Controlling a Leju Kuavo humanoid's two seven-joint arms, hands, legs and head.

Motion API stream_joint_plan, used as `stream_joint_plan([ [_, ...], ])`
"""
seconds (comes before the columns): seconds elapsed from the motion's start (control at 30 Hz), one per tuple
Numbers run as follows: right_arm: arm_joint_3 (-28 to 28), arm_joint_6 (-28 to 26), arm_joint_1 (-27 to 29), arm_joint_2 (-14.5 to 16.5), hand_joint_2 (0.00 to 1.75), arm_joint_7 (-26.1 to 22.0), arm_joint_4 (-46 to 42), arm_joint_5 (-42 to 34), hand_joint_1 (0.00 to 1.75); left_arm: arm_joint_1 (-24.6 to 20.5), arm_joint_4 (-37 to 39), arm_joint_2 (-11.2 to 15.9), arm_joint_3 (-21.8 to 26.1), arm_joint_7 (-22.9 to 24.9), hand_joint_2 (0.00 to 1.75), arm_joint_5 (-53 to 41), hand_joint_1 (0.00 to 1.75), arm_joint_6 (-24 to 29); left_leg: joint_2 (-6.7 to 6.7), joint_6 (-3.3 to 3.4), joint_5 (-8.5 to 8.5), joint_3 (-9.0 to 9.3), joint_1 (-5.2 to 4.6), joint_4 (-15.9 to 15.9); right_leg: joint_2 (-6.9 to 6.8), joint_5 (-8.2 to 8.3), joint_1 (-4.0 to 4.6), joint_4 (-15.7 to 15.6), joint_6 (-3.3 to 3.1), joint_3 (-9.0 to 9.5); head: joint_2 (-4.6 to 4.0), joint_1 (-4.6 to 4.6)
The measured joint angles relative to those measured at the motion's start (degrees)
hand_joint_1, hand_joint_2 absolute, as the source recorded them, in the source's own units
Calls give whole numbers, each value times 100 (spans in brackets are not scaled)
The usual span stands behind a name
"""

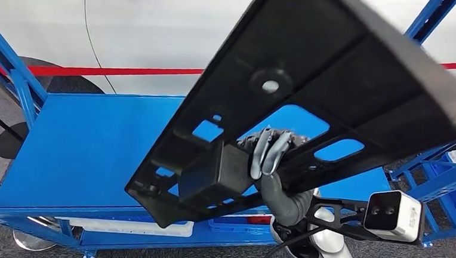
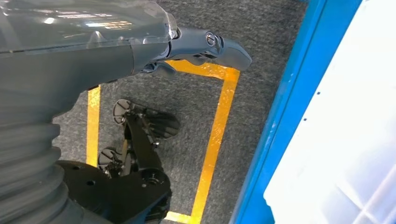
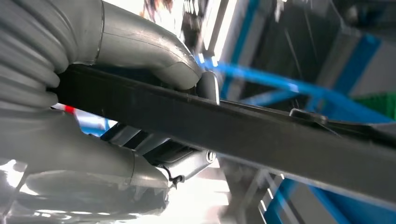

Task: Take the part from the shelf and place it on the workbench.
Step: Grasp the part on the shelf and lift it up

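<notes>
Head view showed the part (image 1: 311,104), a long, flat, black plastic panel with ribbed edges, round bosses, cut-out windows and a boxy block on its lower end, held up tilted above the blue worktop (image 1: 87,150) and well clear of its surface. The right hand (image 1: 270,155) grasped the part near its lower middle, grey fingers (image 1: 262,150) wrapped over one of its bars, the ribbed grey wrist cover just under it. The worktop was a smooth, painted blue metal deck with blue angled uprights at its corners; under its front edge sat a white bin (image 1: 130,225) and a blue bin (image 1: 231,225), their contents hidden. Behind the worktop ran a red stripe across a glossy white car body (image 1: 154,29). A white camera box (image 1: 392,214) stood on a black bracket beside the right wrist.

Right wrist view gave what the head view did not: the thick grey thumb (image 3: 154,51) pressed on one face of the part's (image 3: 243,130) thin dark edge, with grey fingers on the other face, so the panel was clamped between them.

Left wrist view looked down at speckled grey carpet (image 2: 187,112) with yellow tape lines (image 2: 219,121), a blue frame edge and a white bin wall beside it. The left hand (image 2: 187,44) hung there holding nothing, its fingers extended; its thumb was out of view.
</notes>
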Motion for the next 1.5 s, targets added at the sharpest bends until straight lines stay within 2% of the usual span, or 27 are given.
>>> stream_joint_plan([
  [0.07,53,351,13,-84,175,105,116,-177,164,-4,0,-5,0,31,175,-4,0,1,-6,-13,8,-1,-1,1,3,354,6,-650,-44,335,0,0],
  [0.13,113,516,26,-126,175,165,201,-300,164,-21,0,-13,0,43,175,-6,0,2,-15,-58,30,-28,-17,11,9,563,38,-1208,-93,595,0,-2],
  [0.27,163,585,58,-186,175,184,294,-341,164,-28,0,-16,0,59,175,-5,0,5,-26,-188,49,-92,-21,13,3,649,53,-1348,-192,580,-1,-5],
  [0.33,180,594,61,-203,175,210,319,-350,164,-29,0,-16,0,70,175,-5,0,8,-22,-219,-250,-215,-19,321,-25,726,29,-1392,-274,530,0,-10],
  [0.4,198,632,70,-214,175,290,339,-376,164,-29,0,-18,0,95,175,-7,0,19,-18,-227,-738,-452,-14,1028,-46,796,45,-1390,-322,443,0,-14],
  [0.47,237,705,104,-233,175,366,372,-380,164,-28,0,-20,-1,132,175,-18,0,33,-17,-233,-970,-548,-15,1512,-54,870,70,-1372,-332,333,0,-14],
  [0.5,262,741,129,-243,175,377,385,-348,164,-29,0,-20,0,150,175,-27,0,36,-17,-229,-930,-447,-16,1451,-54,906,78,-1358,-328,276,0,-13],
  [0.53,283,764,156,-252,175,369,390,-300,164,-31,0,-19,0,172,175,-38,0,38,-17,-219,-810,-238,-17,1180,-52,939,83,-1343,-319,223,0,-13],
  [0.6,304,754,221,-267,175,314,347,-157,164,-40,0,-9,0,216,175,-57,0,39,-18,-177,-569,285,-33,380,-50,1002,96,-1304,-282,146,0,-14],
  [0.63,306,724,259,-276,175,255,300,-79,164,-45,0,-3,-1,237,175,-63,0,42,-22,-153,-498,449,-48,97,-51,1033,100,-1290,-254,123,0,-10],
  [0.67,306,685,305,-283,175,175,232,16,164,-46,0,3,-1,258,175,-68,0,44,-26,-127,-464,522,-67,-52,-55,1067,100,-1283,-221,110,0,-7],
  [0.77,305,562,479,-292,175,-50,-16,318,164,-18,0,10,-1,316,175,-92,0,45,-18,-40,-345,465,-81,-89,-53,1162,79,-1305,-121,93,0,1],
  [0.8,304,528,530,-293,175,-95,-98,389,164,-13,0,13,-3,329,175,-111,0,34,-3,-6,-283,433,-70,-104,-42,1071,72,-1250,-89,60,-1,4],
  [0.83,303,500,566,-296,175,-128,-174,440,164,-13,0,19,-8,342,175,-140,0,19,16,28,-214,384,-56,-120,-32,879,65,-1102,-60,3,-1,7],
  [0.9,302,426,625,-304,175,-201,-320,513,164,-22,0,44,-27,413,175,-208,0,-12,45,75,-84,243,-56,-119,-22,269,35,-466,-1,-171,-1,10],
  [0.93,301,382,659,-315,175,-238,-388,543,164,-25,0,59,-39,480,175,-246,0,-20,53,81,-26,161,-59,-112,-23,36,22,-91,23,-242,0,9],
  [0.97,299,334,698,-331,175,-278,-451,573,164,-26,0,69,-51,563,175,-279,0,-23,59,78,29,77,-62,-101,-23,-77,9,201,44,-266,0,10],
  [1.0,295,287,739,-357,175,-321,-510,600,164,-27,0,75,-62,656,175,-310,0,-23,62,70,79,-6,-63,-85,-24,-55,-4,321,57,-208,0,9],
  [1.03,286,238,778,-394,175,-361,-569,627,164,-27,0,78,-72,756,175,-333,0,-22,63,59,124,-86,-64,-66,-24,68,-16,224,62,-44,0,10],
  [1.1,248,133,845,-501,175,-462,-715,674,164,-25,0,76,-96,1012,175,-357,0,-10,59,23,202,-209,-67,-30,-23,289,-30,-455,46,543,0,10],
  [1.17,187,57,901,-626,175,-561,-874,694,164,-20,0,69,-110,1295,175,-360,0,12,51,-37,281,-268,-75,-13,-19,266,-5,-1199,-5,1067,0,7],
  [1.2,150,32,932,-692,175,-602,-943,695,164,-15,0,66,-110,1433,175,-360,0,27,49,-73,328,-281,-74,-21,-19,231,19,-1393,-40,1177,0,8],
  [1.27,69,4,1002,-824,175,-656,-1036,692,164,4,0,61,-109,1695,175,-348,0,82,47,-145,420,-311,-64,-54,-29,296,36,-1493,-122,1143,0,12],
  [1.33,-16,12,1039,-946,175,-673,-1070,645,164,30,0,44,-99,1944,175,-291,0,194,42,-187,202,-413,-51,88,-50,437,24,-1534,-224,1026,0,10],
  [1.43,-142,98,1044,-1077,175,-670,-1069,520,164,53,0,-17,-47,2216,175,-195,0,406,37,-206,-635,-663,-37,1019,-73,649,47,-1534,-313,769,0,4],
  [1.47,-177,128,1043,-1112,175,-668,-1064,491,164,56,0,-41,-29,2289,175,-183,0,468,37,-211,-770,-706,-36,1356,-77,715,62,-1523,-316,674,0,4],
  [1.5,-205,149,1041,-1142,175,-665,-1058,469,164,57,0,-63,-17,2345,175,-179,0,512,37,-212,-750,-682,-36,1559,-84,782,75,-1507,-315,573,0,3],
])
